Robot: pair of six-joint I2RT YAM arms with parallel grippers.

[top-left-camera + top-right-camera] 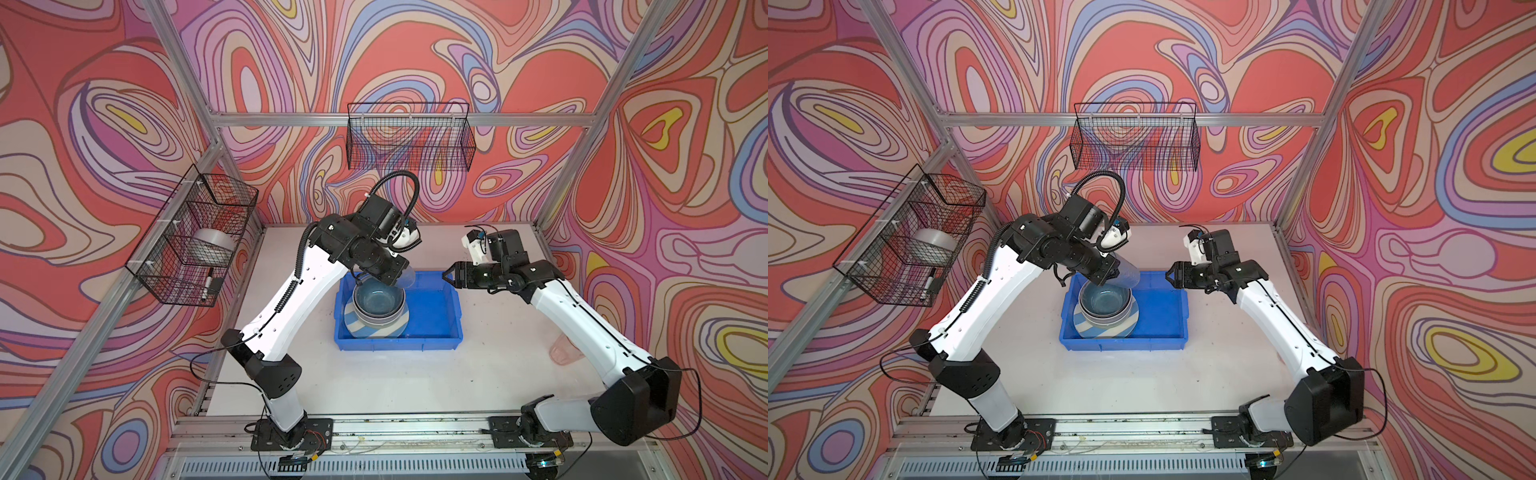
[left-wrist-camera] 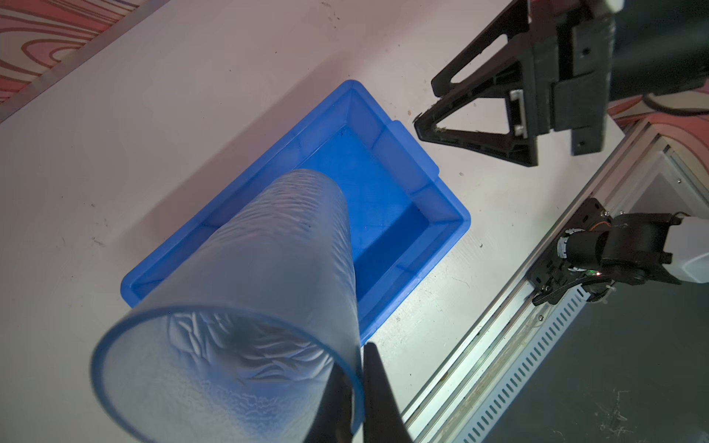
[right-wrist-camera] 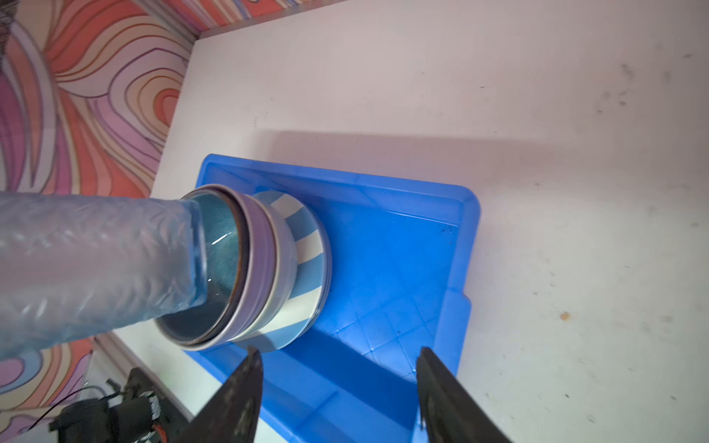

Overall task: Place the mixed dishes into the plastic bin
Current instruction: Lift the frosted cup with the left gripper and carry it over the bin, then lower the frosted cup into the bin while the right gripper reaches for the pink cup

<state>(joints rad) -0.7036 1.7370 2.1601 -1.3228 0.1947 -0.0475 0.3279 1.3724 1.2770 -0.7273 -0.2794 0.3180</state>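
left wrist: left gripper (image 2: 356,383) pinches blue tumbler (image 2: 249,287) over bin (image 2: 452,214); plate (image 1: 357,328), bowls (image 1: 378,297) in; right gripper (image 3: 339,354) wide, empty; likely pink tumbler (image 1: 561,353) waits, desk's right edge.

right half of blue bin (image 1: 432,307) bare — free entry, stacked bowls (image 1: 378,300) crowd the left, tumbler (image 2: 268,261) overhead

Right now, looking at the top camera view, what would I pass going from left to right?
In order: side wire basket → stacked bowls → right gripper → pink tumbler lying beside the right arm. Left out: the blue tumbler and the bin, which overlap the bowls.
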